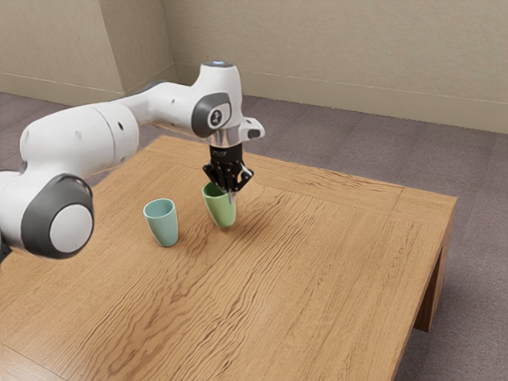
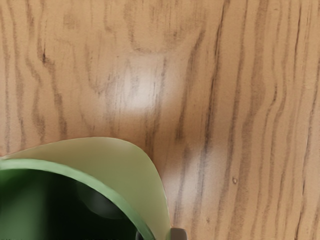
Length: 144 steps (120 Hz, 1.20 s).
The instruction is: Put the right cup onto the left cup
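Green and tapering to a narrower base, the cup to be moved (image 1: 221,213) is at the claw (image 1: 231,195), mouth facing up. The claw is clenched on the wall of this cup near the rim: in the wrist view one finger is inside the mouth and the other (image 2: 179,234) is against the outer side, with the green wall pinched between them. I cannot tell whether the base is touching the wood or just above it.

The pale blue cup (image 1: 163,225) stands upright with its mouth open, near the green one but apart from it, toward the exterior view's left. Nothing is stacked in it.

Both cups are at the wooden table (image 1: 333,270), whose brown top is streaked with dark, wavy grain. The white and grey arm (image 1: 83,143) reaches in from the exterior view's left, with the black claw pointing down. Beyond the table are a greyish carpet (image 1: 349,151) and a beige wall (image 1: 333,48).
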Available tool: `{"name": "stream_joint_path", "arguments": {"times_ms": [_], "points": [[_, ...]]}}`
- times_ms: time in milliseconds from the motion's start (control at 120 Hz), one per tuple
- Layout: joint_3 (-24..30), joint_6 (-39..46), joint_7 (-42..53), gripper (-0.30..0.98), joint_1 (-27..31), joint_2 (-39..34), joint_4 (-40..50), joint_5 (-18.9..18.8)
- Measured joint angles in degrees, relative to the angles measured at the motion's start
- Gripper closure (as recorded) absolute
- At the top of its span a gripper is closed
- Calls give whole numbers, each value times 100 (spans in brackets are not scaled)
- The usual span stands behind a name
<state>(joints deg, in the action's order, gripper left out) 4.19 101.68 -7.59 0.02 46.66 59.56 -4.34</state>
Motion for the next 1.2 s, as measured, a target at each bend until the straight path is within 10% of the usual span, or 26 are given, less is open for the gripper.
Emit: {"name": "stream_joint_path", "arguments": {"times_ms": [1200], "points": [[-117,209,-22,78,271,-2503,2336,-210]]}}
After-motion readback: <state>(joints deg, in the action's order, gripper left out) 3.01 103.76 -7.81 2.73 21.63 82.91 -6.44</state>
